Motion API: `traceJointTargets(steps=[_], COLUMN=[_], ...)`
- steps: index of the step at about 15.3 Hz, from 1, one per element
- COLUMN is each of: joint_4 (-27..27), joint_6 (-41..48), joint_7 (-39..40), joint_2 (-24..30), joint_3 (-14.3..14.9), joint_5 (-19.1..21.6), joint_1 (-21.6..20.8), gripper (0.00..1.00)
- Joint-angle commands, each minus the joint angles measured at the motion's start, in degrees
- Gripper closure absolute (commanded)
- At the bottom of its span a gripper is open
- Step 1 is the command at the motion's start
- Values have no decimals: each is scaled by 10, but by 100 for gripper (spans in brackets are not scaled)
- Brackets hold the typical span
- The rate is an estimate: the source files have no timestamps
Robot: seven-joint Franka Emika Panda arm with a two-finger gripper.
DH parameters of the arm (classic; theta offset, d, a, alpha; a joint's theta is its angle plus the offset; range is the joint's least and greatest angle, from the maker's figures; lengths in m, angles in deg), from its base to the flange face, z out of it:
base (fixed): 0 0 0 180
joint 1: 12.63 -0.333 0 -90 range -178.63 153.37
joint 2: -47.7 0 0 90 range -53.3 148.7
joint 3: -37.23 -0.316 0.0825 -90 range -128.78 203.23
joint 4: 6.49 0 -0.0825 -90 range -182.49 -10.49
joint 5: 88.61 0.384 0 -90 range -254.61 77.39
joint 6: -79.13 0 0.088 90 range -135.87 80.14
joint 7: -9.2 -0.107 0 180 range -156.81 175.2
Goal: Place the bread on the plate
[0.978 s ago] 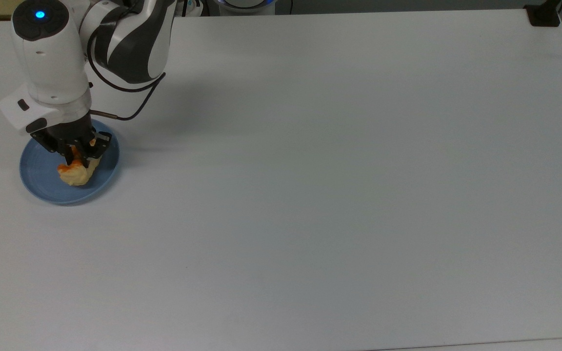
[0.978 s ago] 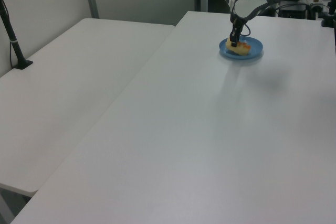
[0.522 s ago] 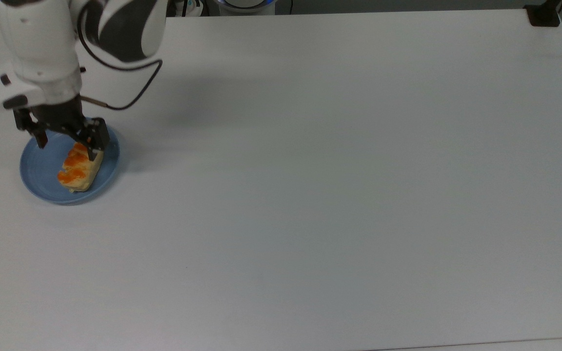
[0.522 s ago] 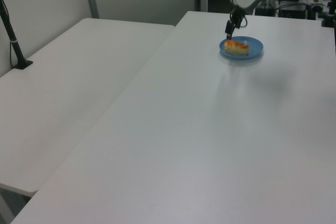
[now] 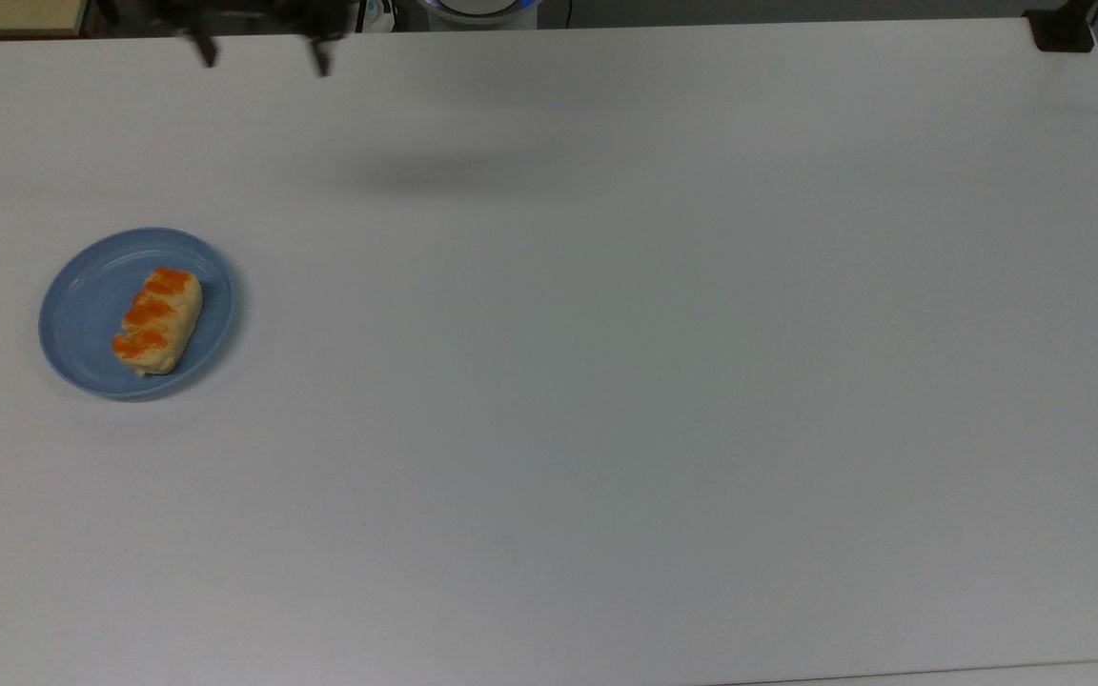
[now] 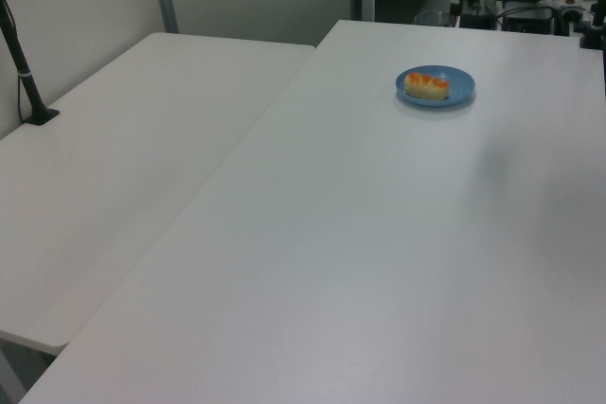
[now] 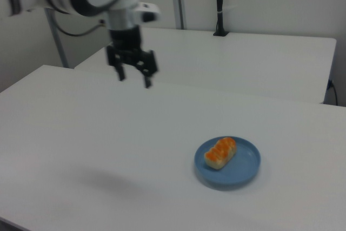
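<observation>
Lifted and gone from the plate since a second ago, when it was pinching the bread, the arm now hangs high over the desk (image 5: 663, 381), and the bun lies freed where it was set down. Largest thing here is that white desk, bare apart from the dish; a second one stands beside it in the left view. Next the arm, whose claw (image 7: 133, 71) points downward with its two fingers spread apart and nothing between them, well away from the plate at about 10 o'clock of it in the right view. In the top view the fingertips show at the upper edge, near 1 o'clock from the dish.

The plate (image 5: 82, 286), light blue and shallow, sits far out at 9 o'clock on the desk in the top view. On it lies the bread (image 5: 157, 320), right of the plate's middle there, its long axis running from 1 to 7 o'clock, striped side up.

I judge the bun light, soft and easily squashed, not slippery. If it needed moving again, a gentle pinch across its short width at mid-length would suit. The task looks done.
</observation>
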Motion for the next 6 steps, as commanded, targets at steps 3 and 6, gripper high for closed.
traceJointTargets(steps=[3,6], joint_4=[-16,-5], joint_6=[14,10], joint_7=[-91,-95], joint_2=[26,24], joint_3=[-88,-88], joint_5=[-20,-15], joint_1=[1,1], gripper=[0,0])
